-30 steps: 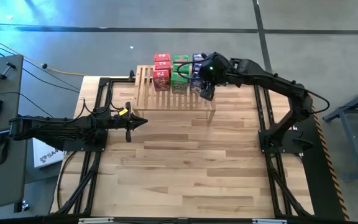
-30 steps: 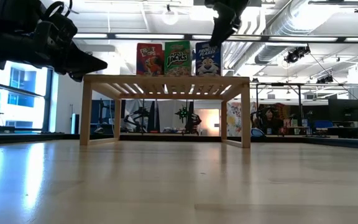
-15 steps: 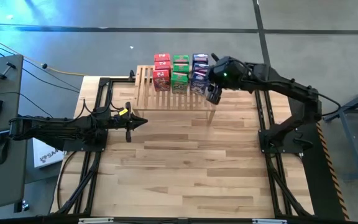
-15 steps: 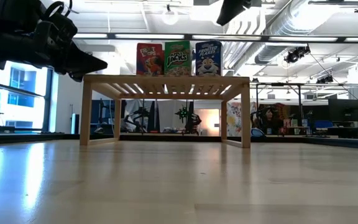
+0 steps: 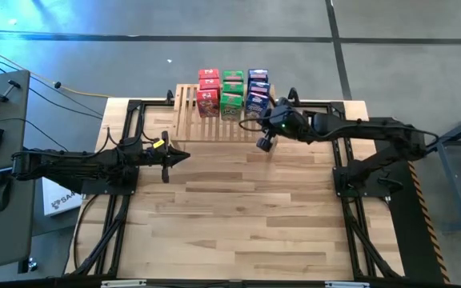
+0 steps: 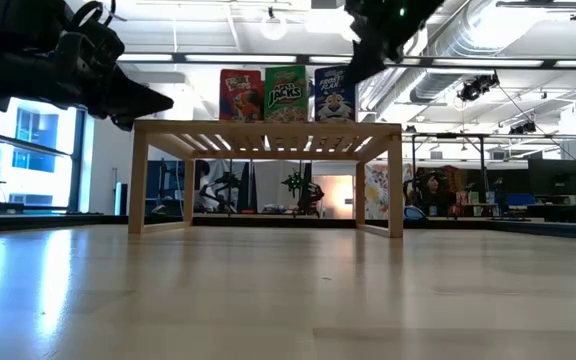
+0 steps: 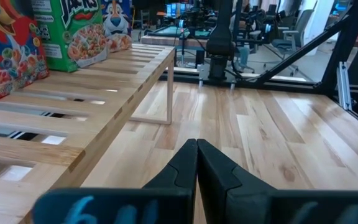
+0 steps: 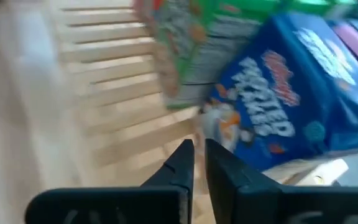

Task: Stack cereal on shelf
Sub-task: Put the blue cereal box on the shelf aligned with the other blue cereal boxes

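red box (image 6: pixel 240 95), green box (image 6: pixel 286 94), blue box (image 6: pixel 334 97), atop shelf (image 6: pixel 268 130)

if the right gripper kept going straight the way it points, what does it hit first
Probably the front blue cereal box on the wooden shelf. The right gripper aims at its lower edge, jaws nearly shut and empty. Depth is unclear; it might touch the slats first.
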You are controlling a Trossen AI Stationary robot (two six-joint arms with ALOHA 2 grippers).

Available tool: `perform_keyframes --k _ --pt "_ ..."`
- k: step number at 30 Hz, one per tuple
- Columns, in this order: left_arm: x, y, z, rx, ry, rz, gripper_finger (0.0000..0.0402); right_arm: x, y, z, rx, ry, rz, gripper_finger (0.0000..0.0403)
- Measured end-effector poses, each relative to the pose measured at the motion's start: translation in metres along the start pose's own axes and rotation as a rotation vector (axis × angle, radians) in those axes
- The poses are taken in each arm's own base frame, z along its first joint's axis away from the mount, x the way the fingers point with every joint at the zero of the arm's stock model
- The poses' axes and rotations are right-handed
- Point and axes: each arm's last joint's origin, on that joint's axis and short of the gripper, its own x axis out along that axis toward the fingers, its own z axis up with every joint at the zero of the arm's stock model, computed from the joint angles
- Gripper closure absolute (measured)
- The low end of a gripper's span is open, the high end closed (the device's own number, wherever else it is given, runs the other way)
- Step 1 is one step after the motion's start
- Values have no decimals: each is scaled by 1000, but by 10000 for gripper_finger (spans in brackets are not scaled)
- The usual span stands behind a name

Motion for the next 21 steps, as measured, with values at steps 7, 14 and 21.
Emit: perform_keyframes --k 7,14,21 --pt "0 0 2 -3 -22 0 399 17 -9 -9 58 -43 -51 388" --pt "0 0 2 -3 -20 0 399 19 -12 -10 84 -39 -59 402" --pt "0 0 2 -3 -19 0 399 18 -12 -10 71 -37 -75 402"
